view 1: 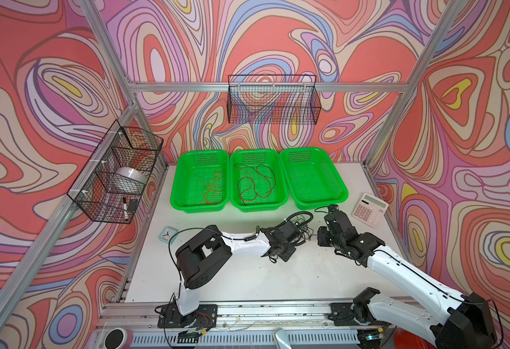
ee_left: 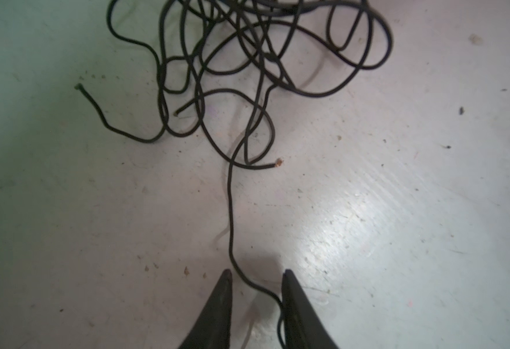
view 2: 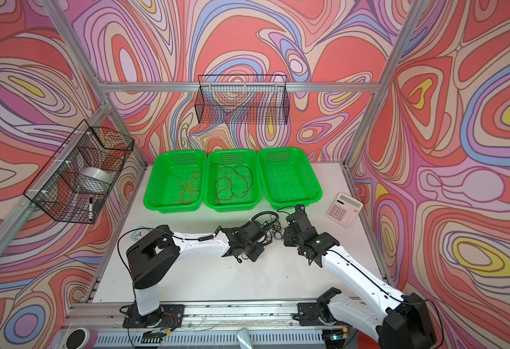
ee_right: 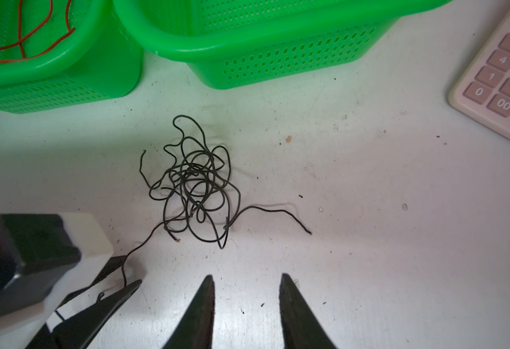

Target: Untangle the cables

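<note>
A tangle of thin black cables [ee_right: 194, 176] lies on the white table in front of the green baskets; it also shows in both top views [view 1: 306, 230] [view 2: 274, 228]. One black strand [ee_left: 230, 211] runs out of the tangle and passes between the fingers of my left gripper [ee_left: 256, 273], whose jaws stand apart around it; the right wrist view shows this left gripper [ee_right: 131, 269] too. My right gripper [ee_right: 246, 278] is open and empty, a short way from the tangle. Orange cables [view 1: 213, 189] lie in the left basket and dark red-brown cables [view 1: 247, 181] in the middle one.
Three green baskets stand in a row at the back: left [view 1: 202, 152], middle [view 1: 255, 151] and right [view 1: 308, 149], the right one with nothing in it. A calculator [view 1: 370, 210] lies at the right edge and a small clock [view 1: 166, 233] at the left. Black wire racks hang on the walls.
</note>
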Controlling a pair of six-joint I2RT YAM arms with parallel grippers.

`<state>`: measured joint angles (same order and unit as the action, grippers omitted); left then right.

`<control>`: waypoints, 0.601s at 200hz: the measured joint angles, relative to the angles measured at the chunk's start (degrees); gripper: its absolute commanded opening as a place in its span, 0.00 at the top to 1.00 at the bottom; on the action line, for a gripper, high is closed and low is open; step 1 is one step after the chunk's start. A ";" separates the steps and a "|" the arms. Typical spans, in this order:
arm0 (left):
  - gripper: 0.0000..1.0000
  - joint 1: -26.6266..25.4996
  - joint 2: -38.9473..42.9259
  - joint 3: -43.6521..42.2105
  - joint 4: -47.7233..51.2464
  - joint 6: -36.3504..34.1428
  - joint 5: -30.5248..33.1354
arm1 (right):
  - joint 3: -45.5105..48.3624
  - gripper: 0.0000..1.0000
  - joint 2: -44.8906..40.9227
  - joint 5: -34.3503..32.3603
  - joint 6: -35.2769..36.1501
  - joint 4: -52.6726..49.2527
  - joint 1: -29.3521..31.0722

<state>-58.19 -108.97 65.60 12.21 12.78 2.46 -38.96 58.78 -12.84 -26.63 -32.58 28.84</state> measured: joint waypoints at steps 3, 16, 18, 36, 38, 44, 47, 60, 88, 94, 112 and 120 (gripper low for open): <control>0.91 0.00 0.00 -0.02 0.00 -0.07 0.00 | 0.09 0.66 -0.09 0.02 0.00 0.00 0.00; 1.00 0.00 0.02 -0.04 0.00 -0.17 0.00 | 0.63 0.66 -0.46 0.09 0.04 0.50 0.00; 1.00 0.00 0.02 -0.04 0.00 -0.35 -0.02 | 0.74 0.66 -0.52 0.13 0.07 0.61 0.00; 1.00 0.00 0.13 -0.04 0.09 -1.31 0.00 | 1.55 0.65 -0.94 0.72 0.66 1.92 0.00; 1.00 0.00 0.13 -0.04 0.13 -1.42 0.02 | 1.66 0.65 -0.98 0.85 0.68 2.12 0.00; 1.00 0.00 0.39 -0.04 0.37 -2.03 0.15 | 2.12 0.62 -1.36 1.44 1.14 2.95 0.00; 1.00 0.00 0.61 -0.04 0.63 -2.32 0.26 | 2.40 0.60 -1.64 1.77 1.33 3.48 0.00; 1.00 0.00 2.12 -0.04 1.97 -3.82 0.87 | 3.87 0.54 -3.21 3.82 2.84 5.84 0.00; 1.00 0.00 9.44 -0.04 4.87 -8.35 2.54 | 8.35 0.46 -8.61 9.60 6.69 13.84 0.00; 1.00 0.00 11.41 -0.02 5.42 -9.31 2.75 | 9.46 0.45 -9.90 10.73 7.63 15.78 0.00; 1.00 0.00 17.57 0.42 6.95 -12.48 3.21 | 12.24 0.39 -12.79 13.70 10.10 21.40 0.00; 1.00 0.00 19.93 1.14 7.82 -13.92 3.26 | 13.11 0.37 -13.35 14.99 11.19 23.71 0.00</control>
<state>-58.19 -89.03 66.74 20.03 -1.15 5.72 -25.85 45.43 2.15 -15.44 -8.86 28.84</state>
